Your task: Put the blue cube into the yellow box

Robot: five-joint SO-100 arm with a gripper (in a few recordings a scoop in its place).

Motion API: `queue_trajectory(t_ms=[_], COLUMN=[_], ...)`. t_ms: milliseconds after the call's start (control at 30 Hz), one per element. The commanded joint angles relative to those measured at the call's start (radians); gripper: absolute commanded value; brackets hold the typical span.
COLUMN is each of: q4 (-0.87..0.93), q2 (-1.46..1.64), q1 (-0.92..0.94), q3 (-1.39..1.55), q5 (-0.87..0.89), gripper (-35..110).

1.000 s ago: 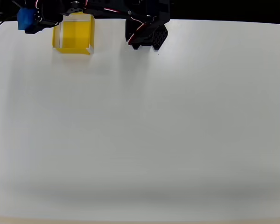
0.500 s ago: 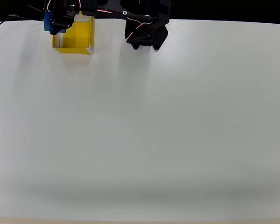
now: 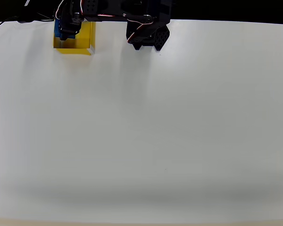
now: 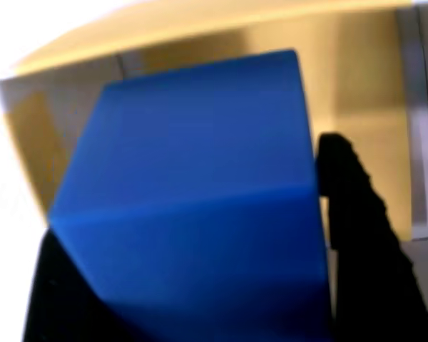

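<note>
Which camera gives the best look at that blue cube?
The wrist view: the blue cube looms large there, held between black jaws before the yellow box. The overhead view shows just a small blue patch under the arm.

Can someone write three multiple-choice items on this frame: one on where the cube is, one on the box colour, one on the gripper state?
1. Where is the blue cube?
A. flat on the table by the picture's bottom edge
B. between the gripper's fingers, over the yellow box
C. beside the arm's base

2. What colour are the walls of the box?
A. yellow
B. red
C. green

3. What state is the gripper in?
A. wide open, holding nothing
B. shut on the box rim
C. shut on the cube

Answers:
1 B: the wrist view shows black fingers flanking the cube, box walls behind.
2 A: yellow in both views.
3 C: fingers press both cube sides.
</note>
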Motion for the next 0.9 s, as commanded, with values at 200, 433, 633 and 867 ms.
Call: queue_trajectory(t_ms=[200, 433, 633, 867], q4=[-0.077, -0.094, -0.095, -0.057], q2=[0.051, 0.052, 0.051, 0.057], q1=[0.029, 0.032, 0.048, 0.055], q3=[0.110, 0.160, 0.166, 0.135], q5=[0.000, -0.054, -0.049, -0.058], gripper=[12, 21, 39, 46])
